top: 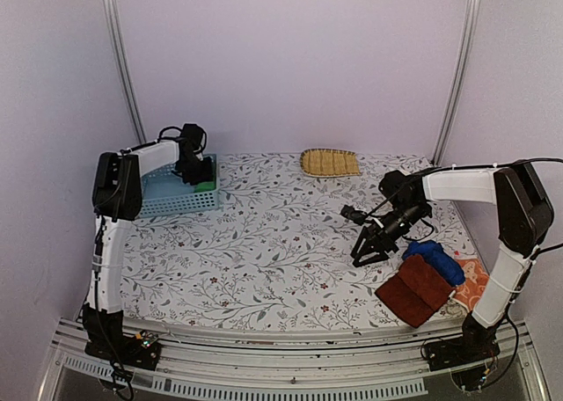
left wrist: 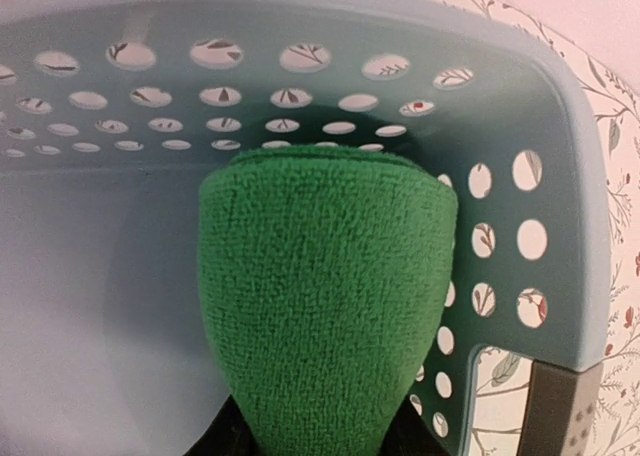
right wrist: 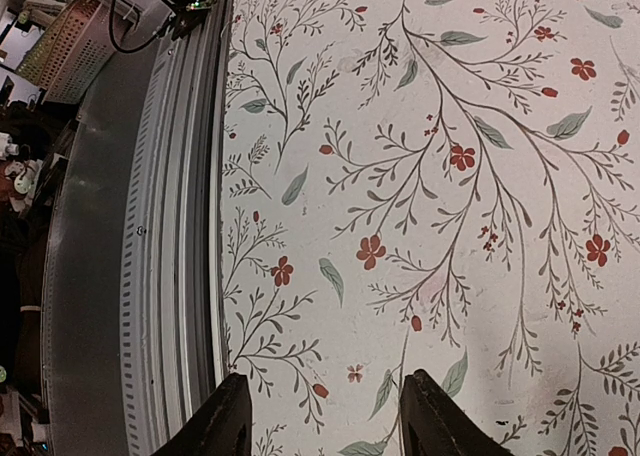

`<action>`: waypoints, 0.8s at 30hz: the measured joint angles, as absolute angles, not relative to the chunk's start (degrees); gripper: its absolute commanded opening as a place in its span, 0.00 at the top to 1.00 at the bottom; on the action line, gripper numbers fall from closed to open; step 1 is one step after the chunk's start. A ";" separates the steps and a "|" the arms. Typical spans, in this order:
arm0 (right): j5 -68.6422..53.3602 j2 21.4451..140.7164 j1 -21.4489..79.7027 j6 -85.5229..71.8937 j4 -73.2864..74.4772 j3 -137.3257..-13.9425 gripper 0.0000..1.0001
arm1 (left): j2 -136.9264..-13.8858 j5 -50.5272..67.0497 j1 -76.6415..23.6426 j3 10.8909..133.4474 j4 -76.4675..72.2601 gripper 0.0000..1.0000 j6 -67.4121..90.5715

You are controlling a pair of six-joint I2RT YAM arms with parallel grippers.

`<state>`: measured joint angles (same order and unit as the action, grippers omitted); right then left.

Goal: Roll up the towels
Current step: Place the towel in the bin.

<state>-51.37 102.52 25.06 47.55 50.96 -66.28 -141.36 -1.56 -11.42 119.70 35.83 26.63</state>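
Observation:
A rolled bright green towel (left wrist: 325, 296) stands inside the pale blue basket (left wrist: 560, 206), and my left gripper (left wrist: 320, 438) is shut on its lower end, black fingers (left wrist: 228, 438) pressed to both sides. From above, that gripper (top: 195, 167) reaches down into the basket (top: 176, 199) at the back left, with a bit of green towel (top: 206, 186) showing. My right gripper (top: 369, 248) hovers open over the flowered table, empty (right wrist: 325, 416). Just right of it lie a royal blue towel (top: 436, 260), a folded reddish-brown towel (top: 415, 290) and an orange towel (top: 473, 283).
A yellow woven straw tray (top: 330, 162) sits at the back middle. The table's metal front rail (right wrist: 150, 276) runs along the near edge, left of my right fingers. Upright frame posts (top: 123, 58) stand at the back corners.

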 measured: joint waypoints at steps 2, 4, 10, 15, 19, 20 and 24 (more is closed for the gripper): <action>-51.35 102.52 25.06 47.55 50.96 -66.28 0.46 | -141.05 -0.89 -11.40 119.00 35.29 0.67 26.72; -51.35 102.52 25.06 47.57 50.96 -66.28 0.47 | -140.68 -0.47 -11.40 118.34 34.85 0.65 26.85; -51.35 102.52 25.06 47.57 50.98 -66.28 0.47 | -138.98 0.60 -11.40 116.01 34.57 0.53 27.35; -51.37 102.52 25.06 47.66 51.16 -66.28 0.47 | -136.92 1.15 -11.42 113.43 34.54 0.52 27.64; -51.37 102.52 25.06 47.81 51.22 -66.28 0.46 | -135.66 1.21 -11.46 111.66 34.57 0.47 27.66; -51.37 102.52 25.06 47.81 51.22 -66.28 0.46 | -135.24 1.30 -11.46 111.11 34.59 0.44 27.66; -51.37 102.52 25.06 47.81 51.40 -66.28 0.46 | -132.62 2.24 -11.44 108.25 33.85 0.37 27.55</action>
